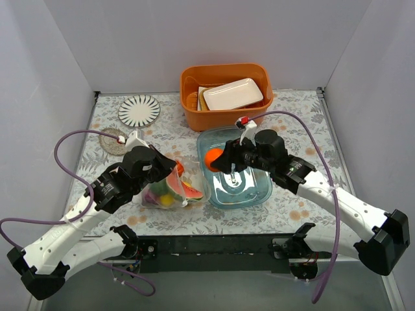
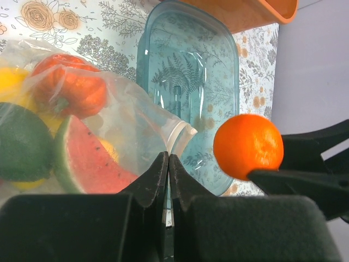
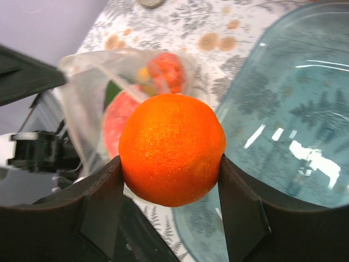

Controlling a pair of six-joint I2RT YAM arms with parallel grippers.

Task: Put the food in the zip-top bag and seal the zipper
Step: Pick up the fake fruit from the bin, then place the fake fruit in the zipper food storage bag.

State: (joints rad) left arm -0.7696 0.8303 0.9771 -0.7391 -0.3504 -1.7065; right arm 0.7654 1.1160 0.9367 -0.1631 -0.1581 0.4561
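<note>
Zip-top bag (image 1: 170,191) first: slumped on the flowery table (image 1: 165,133), right up against the left side of the blue-tinted tray (image 1: 246,194), mouth turned toward the tray. Already stuffed with most of the food: watermelon slice (image 2: 87,158), red tomato (image 2: 71,87), dark green one (image 2: 22,144), plus a few yellow bits showing through the plastic. Pinched at the mouth edge by the left gripper (image 2: 168,164), jaws squeezed flat together on the film right where the whitish zipper (image 2: 180,134) curls up, so the mouth stands a bit open. Over on the other side, right gripper (image 3: 172,164) clamped hard on the orange (image 3: 172,155), one finger on each flank. Held up over the far-left part of the tray, just beside the bag's mouth and not inside it. From the left wrist view, orange sits level with the bag's opening and slightly right of it, tray underneath. Can't tell whether the plastic brushes the fruit, though it looks apart. Farther back: orange bin (image 1: 224,116) at the far edge with a white plate (image 1: 233,94) lying in it, striped plate (image 1: 139,111) left of the bin, and a small round mat (image 1: 112,140) nearer the left arm.
</note>
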